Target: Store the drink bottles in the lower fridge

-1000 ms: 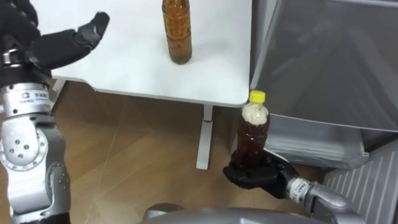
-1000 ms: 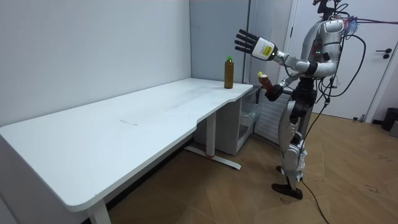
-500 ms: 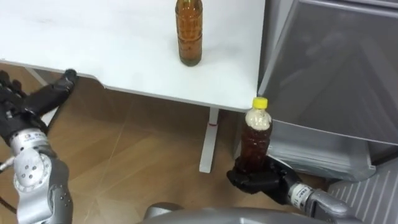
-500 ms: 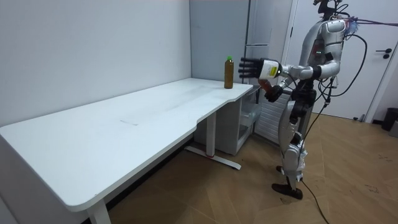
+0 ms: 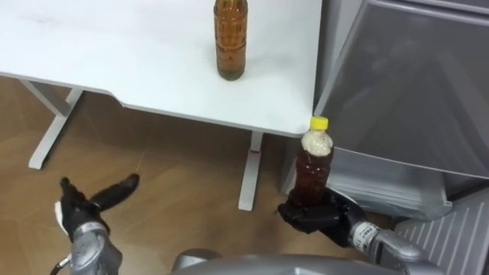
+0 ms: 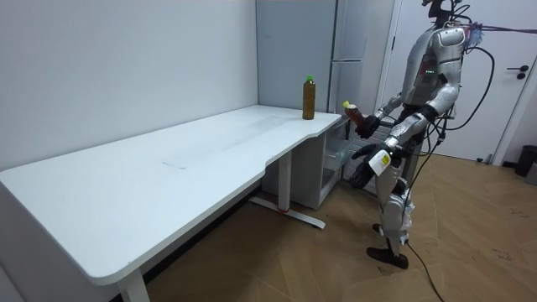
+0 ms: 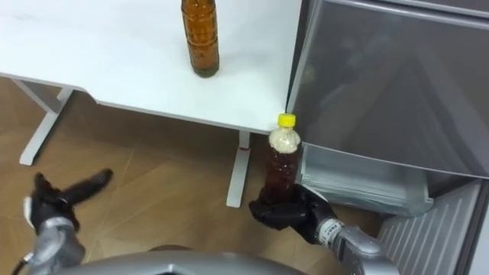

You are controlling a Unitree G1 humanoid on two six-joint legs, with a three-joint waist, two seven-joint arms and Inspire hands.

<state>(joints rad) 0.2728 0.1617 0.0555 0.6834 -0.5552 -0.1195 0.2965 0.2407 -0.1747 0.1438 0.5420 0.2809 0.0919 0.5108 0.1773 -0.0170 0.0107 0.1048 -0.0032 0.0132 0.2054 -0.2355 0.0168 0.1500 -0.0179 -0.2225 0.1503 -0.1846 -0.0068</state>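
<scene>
Right hand (image 5: pixel 309 216) gripping a bottle (image 5: pixel 312 164), left hand (image 5: pixel 85 208) open and low beside the table (image 5: pixel 153 69)
The robot stands upright just off the table's end. The right forearm comes in from the lower right, its dark fingers curled round the base of the upright bottle, held just off the table's corner. The left arm hangs down at the hip, under the level of the tabletop, fingers straight and spread, holding nothing

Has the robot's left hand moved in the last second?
Yes. The left hand dropped from above the white table to below its edge.
</scene>
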